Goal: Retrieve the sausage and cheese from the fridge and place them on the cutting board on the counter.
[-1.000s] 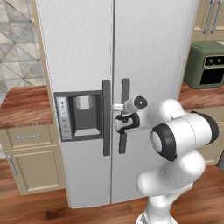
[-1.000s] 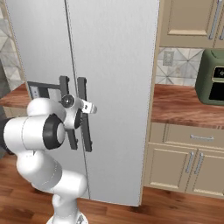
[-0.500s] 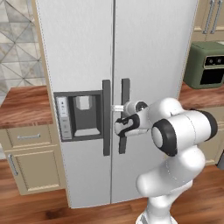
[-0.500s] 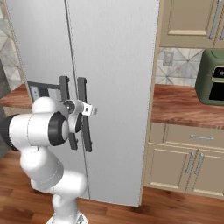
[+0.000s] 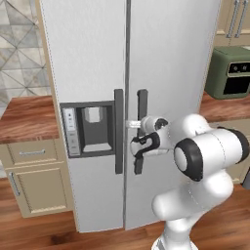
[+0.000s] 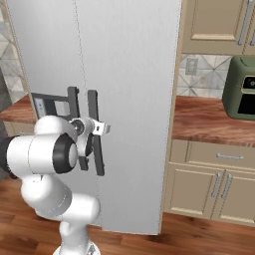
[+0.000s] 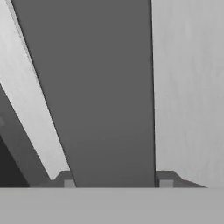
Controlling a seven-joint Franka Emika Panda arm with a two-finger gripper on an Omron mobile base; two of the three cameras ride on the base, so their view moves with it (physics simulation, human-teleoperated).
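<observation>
My gripper (image 7: 113, 183) is at the right door handle (image 5: 141, 128) of the fridge (image 5: 171, 63), about at the middle of its height. In the hand view the dark bar of this handle runs up between my two fingertips (image 7: 66, 179), and each tip stands tight against one side of it, so I am gripping the handle (the tips are small and low in that view, but I see no gap at either side).

The left fridge door is shut, the right one has just begun to open, and the seam between them goes straight down the front. The left door handle (image 5: 118, 131) stands just beside the one I hold, on the other side of the seam. Left of it is the dark water dispenser panel (image 5: 88, 128).

The counter (image 6: 214, 119) continues at the right of the fridge, over beige drawers and doors, and a green oven (image 6: 240, 94) stands on it at the far side near the wall. Another part of the counter is at the left of the fridge. In the right base view my gripper (image 6: 97, 128) sits against the same handle, with my white forearm behind it.
</observation>
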